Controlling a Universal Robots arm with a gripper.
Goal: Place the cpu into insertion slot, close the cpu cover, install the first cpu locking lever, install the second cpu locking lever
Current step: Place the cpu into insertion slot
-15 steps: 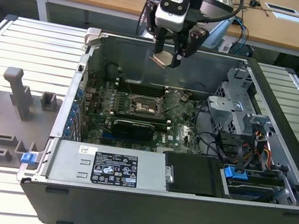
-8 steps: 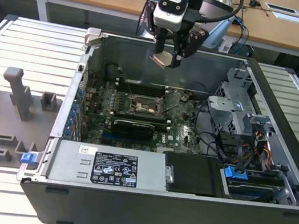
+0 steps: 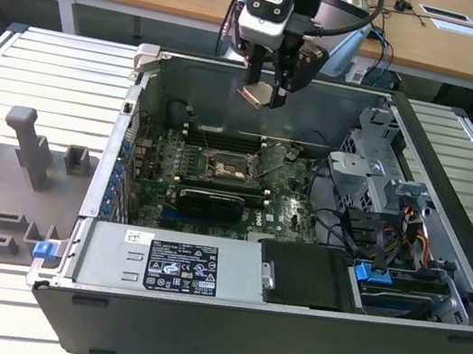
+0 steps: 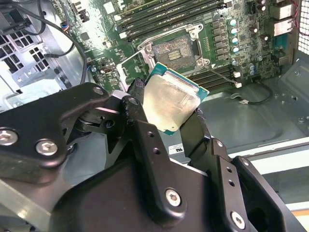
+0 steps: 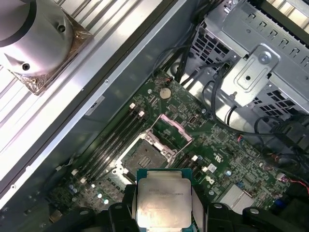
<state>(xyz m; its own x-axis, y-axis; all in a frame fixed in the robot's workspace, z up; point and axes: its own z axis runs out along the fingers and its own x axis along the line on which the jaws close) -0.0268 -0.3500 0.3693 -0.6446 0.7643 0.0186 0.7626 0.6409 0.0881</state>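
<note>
My gripper hangs above the open computer case, shut on the cpu, a flat square chip with a silvery top. In both wrist views the black fingers clamp the cpu by two opposite edges. Below it on the green board lies the insertion slot, a dark square socket with nothing in it. The cpu cover stands tilted up at one side of the slot. In the exterior view the slot lies lower than the held chip, which is well apart from it.
The case walls ring the board. A black card lies just in front of the slot, a power supply at the front, and a drive cage with cables on the exterior view's right. Memory slots run beside the socket. A grey fixture sits outside.
</note>
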